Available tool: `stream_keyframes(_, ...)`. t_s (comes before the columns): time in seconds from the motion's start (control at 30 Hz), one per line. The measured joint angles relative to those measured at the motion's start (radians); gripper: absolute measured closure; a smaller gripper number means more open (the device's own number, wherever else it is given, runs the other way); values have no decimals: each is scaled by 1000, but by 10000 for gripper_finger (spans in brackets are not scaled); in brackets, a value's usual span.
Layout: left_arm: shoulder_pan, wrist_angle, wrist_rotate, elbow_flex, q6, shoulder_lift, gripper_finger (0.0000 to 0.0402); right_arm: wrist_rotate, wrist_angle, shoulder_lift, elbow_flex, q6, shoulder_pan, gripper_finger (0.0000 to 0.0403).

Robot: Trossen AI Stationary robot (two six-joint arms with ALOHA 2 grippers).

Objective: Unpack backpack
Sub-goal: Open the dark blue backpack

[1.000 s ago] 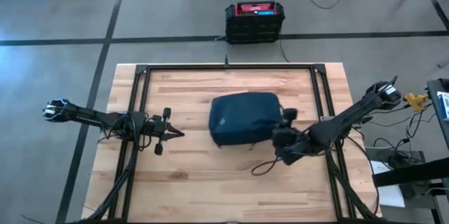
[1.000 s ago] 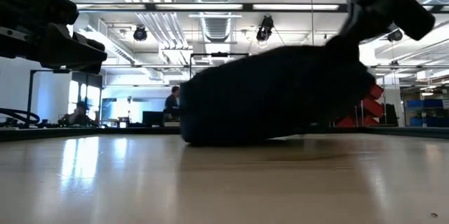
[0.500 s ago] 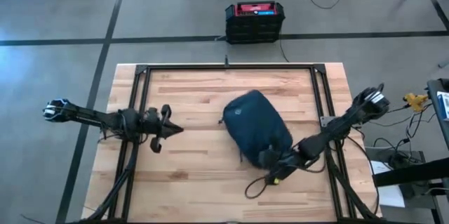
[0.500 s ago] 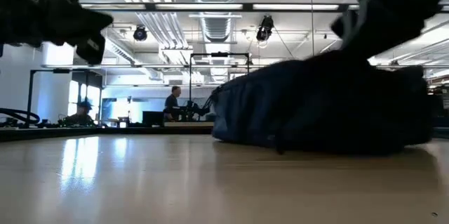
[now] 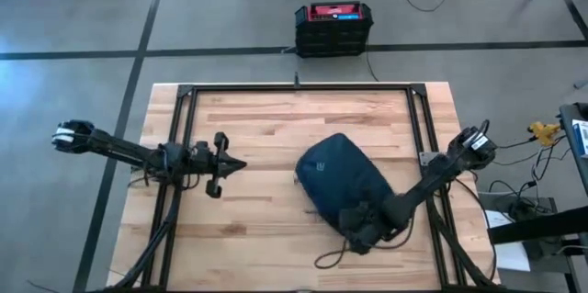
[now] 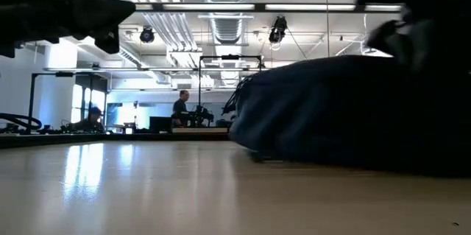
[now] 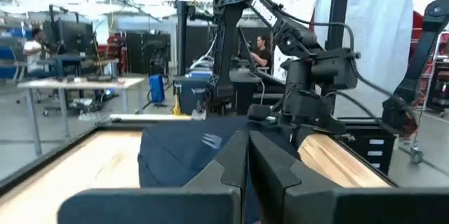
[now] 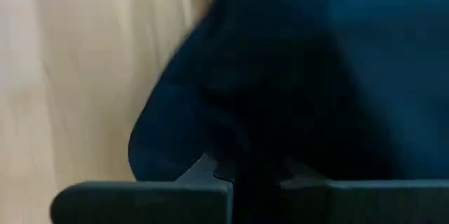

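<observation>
Backpack (image 5: 344, 177): dark navy fabric, small pale logo. Worktop (image 5: 266, 128): light wood planks, black frame. Crate (image 5: 333, 28): black body, red top.

My left arm stretches in from the left side, low and nearly level, its dark two-finger left claw (image 5: 236, 163) hanging free with the fingers (image 7: 231, 164) pressed together. My right arm reaches in from the right edge and slants down toward the near side, its dark right claw (image 5: 360, 229) clamped on navy fabric (image 8: 295, 76) pinched between its fingers.
</observation>
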Motion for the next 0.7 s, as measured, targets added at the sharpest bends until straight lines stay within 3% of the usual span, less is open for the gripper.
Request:
stream_keyframes(0.13,0,139,0,105,29,263,401,-6,-135,-38,2,120,35,403)
stream_keyframes(0.3,16,63,26,402,115,617,396,24,-179,-49,0,136,35,403)
stream_keyframes(0.43,35,-261,51,627,207,769,389,46,-177,-49,0,126,33,403)
stream_keyframes(0.7,40,-921,44,916,338,787,349,51,-177,-49,-3,108,55,403)
